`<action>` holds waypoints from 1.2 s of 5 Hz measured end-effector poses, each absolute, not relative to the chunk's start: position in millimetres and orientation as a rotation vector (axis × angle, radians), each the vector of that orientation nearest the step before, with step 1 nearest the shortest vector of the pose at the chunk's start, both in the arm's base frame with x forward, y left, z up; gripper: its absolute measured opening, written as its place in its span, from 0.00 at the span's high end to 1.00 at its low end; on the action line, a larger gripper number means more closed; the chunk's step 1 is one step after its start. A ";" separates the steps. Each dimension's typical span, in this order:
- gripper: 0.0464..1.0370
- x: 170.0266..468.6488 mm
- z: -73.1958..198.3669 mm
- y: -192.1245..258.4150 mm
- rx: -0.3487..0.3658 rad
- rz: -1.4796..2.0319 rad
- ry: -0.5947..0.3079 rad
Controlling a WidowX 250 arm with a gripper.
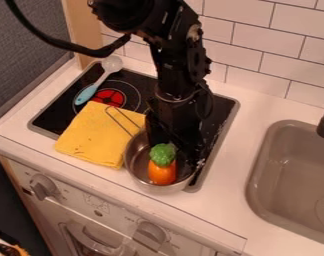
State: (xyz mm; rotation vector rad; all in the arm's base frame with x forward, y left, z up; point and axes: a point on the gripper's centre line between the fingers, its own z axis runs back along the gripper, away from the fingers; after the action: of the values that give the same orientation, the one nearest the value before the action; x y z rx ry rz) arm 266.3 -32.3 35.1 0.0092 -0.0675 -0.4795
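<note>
Here's the orange toy vegetable (162, 173) with its green top, sitting inside the metal pot (142, 184), and right up close to it, over the pot, comes the black pincer (180, 154)! Spread or pressed together? Spread; whether it touches the vegetable, can't tell from here. The pot's wire handle (118, 119) juts out over the yellow cloth (98, 135), which lies just left of the pot. Farther out, up and left of the pot, a burner (108, 98) shows red on the black stove top (221, 107), with a blue-handled spoon (88, 94) beside it. Well right of the pot, set into the white worktop (239, 204), there's the sink (295, 172)!
</note>
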 end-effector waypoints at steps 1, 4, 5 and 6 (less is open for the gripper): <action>0.37 265.9 34.5 -27.2 0.002 -0.474 -0.065; 0.44 285.9 74.1 -28.2 -0.039 -0.474 -0.107; 0.44 320.2 104.3 -6.5 -0.039 -0.376 -0.153; 0.44 353.7 101.4 21.3 -0.036 -0.285 -0.128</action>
State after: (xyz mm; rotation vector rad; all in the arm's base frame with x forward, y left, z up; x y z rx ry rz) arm 353.7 21.3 101.4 -0.0363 -0.1281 -0.2853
